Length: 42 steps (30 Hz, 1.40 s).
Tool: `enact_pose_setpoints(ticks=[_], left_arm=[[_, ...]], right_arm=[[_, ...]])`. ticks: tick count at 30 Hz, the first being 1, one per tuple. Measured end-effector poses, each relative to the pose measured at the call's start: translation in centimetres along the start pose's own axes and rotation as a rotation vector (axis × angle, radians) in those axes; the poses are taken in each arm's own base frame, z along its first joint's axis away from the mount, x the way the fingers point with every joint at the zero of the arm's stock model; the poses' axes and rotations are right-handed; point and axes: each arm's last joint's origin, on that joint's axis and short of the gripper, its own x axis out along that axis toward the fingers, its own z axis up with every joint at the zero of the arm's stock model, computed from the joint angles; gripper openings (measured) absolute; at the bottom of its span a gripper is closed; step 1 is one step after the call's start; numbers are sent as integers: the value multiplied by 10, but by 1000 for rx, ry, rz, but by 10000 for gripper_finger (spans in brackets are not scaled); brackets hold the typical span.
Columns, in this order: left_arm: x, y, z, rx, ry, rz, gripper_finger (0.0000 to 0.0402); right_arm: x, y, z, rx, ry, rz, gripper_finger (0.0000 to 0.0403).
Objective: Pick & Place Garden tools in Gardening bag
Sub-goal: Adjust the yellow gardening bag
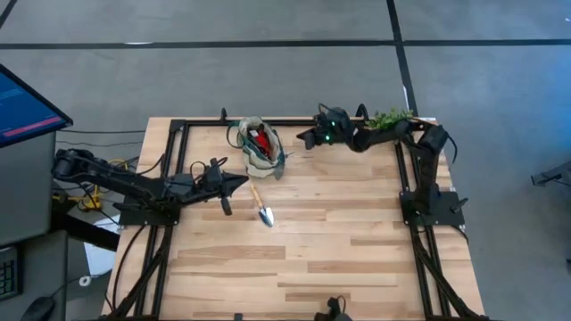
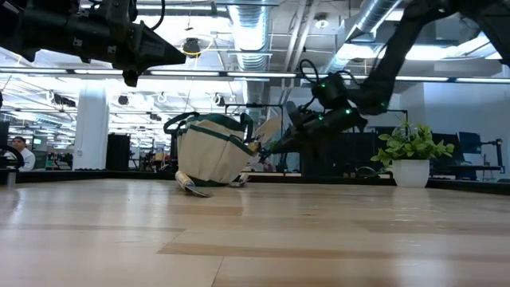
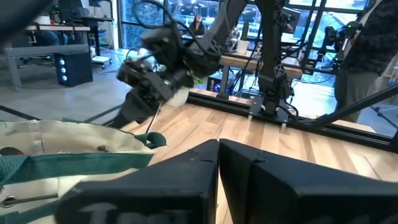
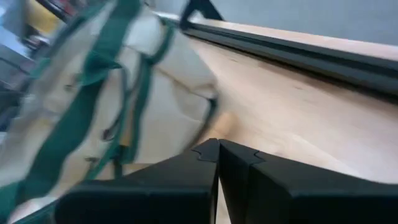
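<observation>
Light wooden table [image 1: 357, 259] with black frame rails. Leafy green plant [image 2: 412, 145] in white pot at the table's far right corner. Blue-lit monitor [image 1: 22, 102] stands off the table's left side.

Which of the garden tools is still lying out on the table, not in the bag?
The wooden-handled silver trowel, lying flat on the bare wood just in front of the gardening bag. The red tool is already inside the bag.

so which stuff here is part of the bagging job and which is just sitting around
Job:
- gardening bag, red piece inside
- trowel on the table beside the bag
- left gripper and right gripper, both shut

Lying about:
- potted plant
- monitor
</observation>
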Motion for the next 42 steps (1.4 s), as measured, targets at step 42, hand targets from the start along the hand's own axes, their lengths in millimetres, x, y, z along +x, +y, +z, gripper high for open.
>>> enact_pose_setpoints(ticks=[42], left_arm=[[0,0,0,0,0,7,1]], right_arm=[[25,54,6,-167,288,-94,0]])
